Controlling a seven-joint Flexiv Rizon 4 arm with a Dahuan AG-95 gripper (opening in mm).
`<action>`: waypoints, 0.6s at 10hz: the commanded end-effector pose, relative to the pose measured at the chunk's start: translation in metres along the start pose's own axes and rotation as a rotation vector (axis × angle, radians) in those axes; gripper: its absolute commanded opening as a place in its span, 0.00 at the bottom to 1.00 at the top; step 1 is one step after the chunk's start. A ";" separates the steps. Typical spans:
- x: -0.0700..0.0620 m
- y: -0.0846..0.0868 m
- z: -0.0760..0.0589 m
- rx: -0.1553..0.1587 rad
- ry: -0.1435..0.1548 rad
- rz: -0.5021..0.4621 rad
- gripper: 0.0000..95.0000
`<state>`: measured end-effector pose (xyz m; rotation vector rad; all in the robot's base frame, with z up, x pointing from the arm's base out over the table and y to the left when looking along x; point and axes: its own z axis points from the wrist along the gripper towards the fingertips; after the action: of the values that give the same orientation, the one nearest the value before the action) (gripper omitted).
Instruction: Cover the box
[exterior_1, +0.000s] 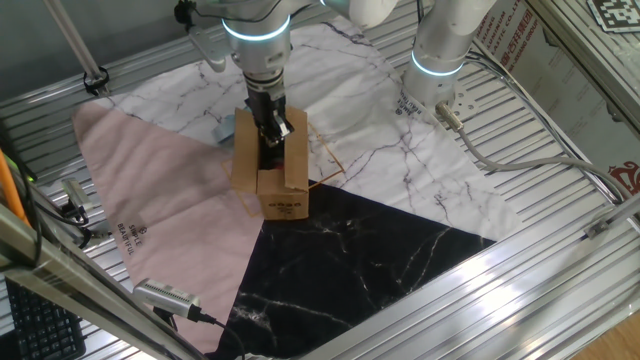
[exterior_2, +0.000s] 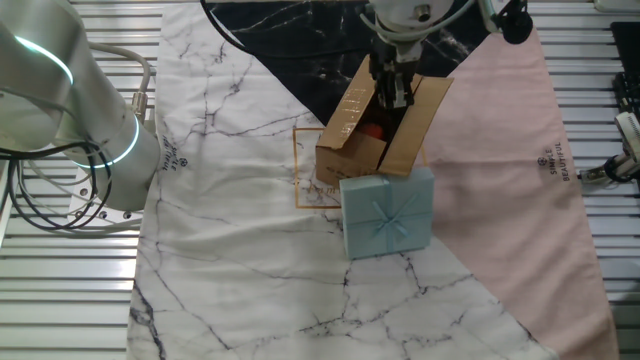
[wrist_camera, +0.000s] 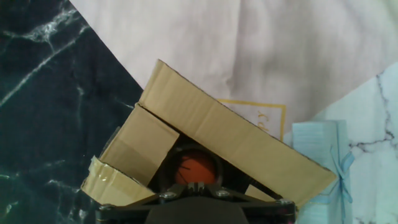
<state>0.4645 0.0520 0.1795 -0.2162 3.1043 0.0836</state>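
1. Worktop (exterior_1: 560, 250) – slatted metal surface, spread with a cloth in three fields: white marble print (exterior_2: 240, 250), pink (exterior_1: 160, 200) and black marble print (exterior_1: 360, 260).
2. Arm – the working arm comes down from the top edge in both fixed views, with a lit ring above the wrist; a second pale arm segment (exterior_2: 60, 110), also with a lit ring, stands off to the side, and its far end is cut off by the frame.
3. The box (exterior_1: 270, 165) – brown cardboard, standing near the middle of the cloth where the three fields meet. Two long flaps stand up and lean outward; a shorter flap is folded in over part of the opening, as the hand view shows. A small dark printed label sits on the side facing one fixed view.
4. Light blue gift box (exterior_2: 388, 212) with a ribbon – just beside the box, on the white marble side; whether they touch cannot be told.
5. Pincer (exterior_1: 270, 135) – directly over the box opening, reaching down between the raised flaps. Its tips show in both fixed views and the hand view shows its fingers closed together.
6. Orange round object (wrist_camera: 194, 169) – inside the box, partly hidden by the flaps; too little shows to name it.
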 end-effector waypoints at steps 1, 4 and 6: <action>0.001 0.000 0.000 -0.001 0.002 -0.002 0.00; 0.001 0.000 0.000 -0.001 -0.013 -0.021 0.00; 0.001 0.000 0.000 0.006 -0.024 -0.018 0.00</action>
<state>0.4632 0.0516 0.1796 -0.2411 3.0738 0.0732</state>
